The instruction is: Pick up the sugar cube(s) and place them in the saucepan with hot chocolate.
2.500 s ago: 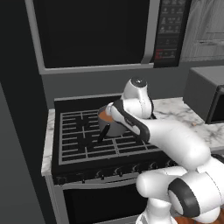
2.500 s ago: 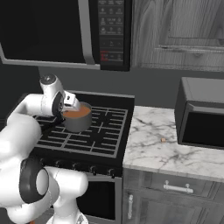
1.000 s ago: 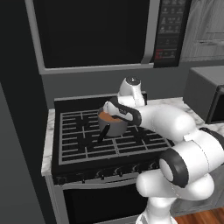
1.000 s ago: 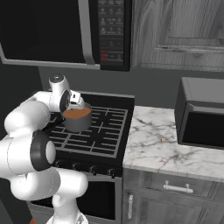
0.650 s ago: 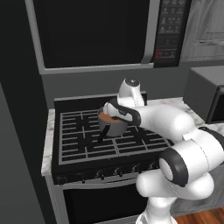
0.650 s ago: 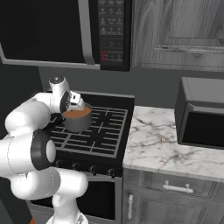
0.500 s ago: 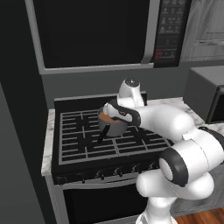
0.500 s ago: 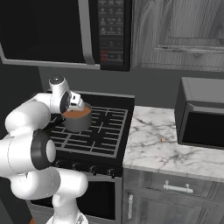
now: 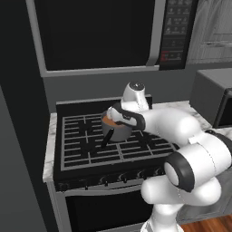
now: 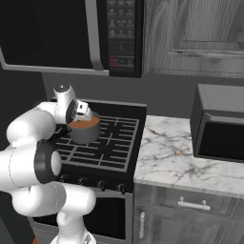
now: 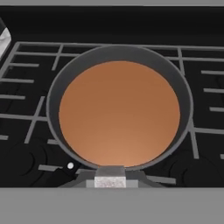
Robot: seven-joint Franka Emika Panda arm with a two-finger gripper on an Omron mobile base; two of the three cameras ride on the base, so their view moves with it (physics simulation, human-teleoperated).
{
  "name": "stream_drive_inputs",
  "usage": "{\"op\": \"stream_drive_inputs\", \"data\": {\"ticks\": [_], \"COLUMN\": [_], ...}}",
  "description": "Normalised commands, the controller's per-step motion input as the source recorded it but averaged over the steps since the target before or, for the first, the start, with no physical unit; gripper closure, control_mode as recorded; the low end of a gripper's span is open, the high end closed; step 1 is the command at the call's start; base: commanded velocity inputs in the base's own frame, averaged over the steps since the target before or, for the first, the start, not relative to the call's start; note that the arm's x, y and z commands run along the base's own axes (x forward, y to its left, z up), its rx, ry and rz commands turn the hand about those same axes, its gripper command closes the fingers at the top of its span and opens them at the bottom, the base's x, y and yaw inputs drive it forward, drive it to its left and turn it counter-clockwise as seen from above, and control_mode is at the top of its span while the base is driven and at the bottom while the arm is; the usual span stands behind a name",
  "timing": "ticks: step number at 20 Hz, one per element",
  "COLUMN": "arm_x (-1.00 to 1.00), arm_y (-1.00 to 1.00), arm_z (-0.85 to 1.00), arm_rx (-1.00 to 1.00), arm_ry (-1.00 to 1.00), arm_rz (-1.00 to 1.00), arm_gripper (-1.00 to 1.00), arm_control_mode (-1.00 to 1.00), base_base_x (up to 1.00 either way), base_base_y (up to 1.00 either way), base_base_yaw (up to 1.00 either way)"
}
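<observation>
The saucepan (image 9: pixel 118 132) (image 10: pixel 85 134) (image 11: pixel 54 89) stands on the stove grates, its thin black handle (image 9: pixel 105 139) pointing toward the front. Smooth orange-brown hot chocolate (image 11: pixel 119 114) (image 10: pixel 84 124) fills it. My gripper (image 9: pixel 113 116) (image 10: pixel 83 111) (image 11: pixel 109 174) hangs just above the pan's rim, pointing down at the liquid. It is shut on a small pale speckled sugar cube (image 11: pixel 109 181), which shows between the fingertips at the bottom of the hand view, over the pan's near edge.
Black stove grates (image 9: pixel 86 136) (image 10: pixel 119 138) surround the pan, with a microwave (image 10: pixel 62 33) overhead. A marble counter (image 10: pixel 167 162) lies to the right, bearing a small tan bit (image 10: pixel 177 152) and a dark appliance box (image 10: pixel 221 124).
Over 2.5 seconds the hand has shifted slightly left, over the saucepan. In the last second it has barely moved, and the jaws stay shut.
</observation>
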Motion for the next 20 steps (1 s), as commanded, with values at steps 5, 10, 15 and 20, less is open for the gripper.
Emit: {"op": "stream_drive_inputs", "data": {"ticks": [5,10,15,20], "arm_x": [0.13,0.05,0.01,0.0], "arm_y": [0.0,0.0,0.0,0.0], "arm_z": [0.0,-0.01,0.0,0.01], "arm_rx": [0.0,0.0,0.0,0.0], "arm_ry": [0.0,0.08,0.13,0.02], "arm_rz": [0.0,0.0,0.0,0.0], "arm_gripper": [1.0,1.0,1.0,1.0], "arm_control_mode": [-1.0,-1.0,-1.0,-1.0], "base_base_x": [0.0,0.0,0.0,0.0], "base_base_y": [0.0,0.0,0.0,0.0], "base_base_yaw": [0.0,0.0,0.0,0.0]}}
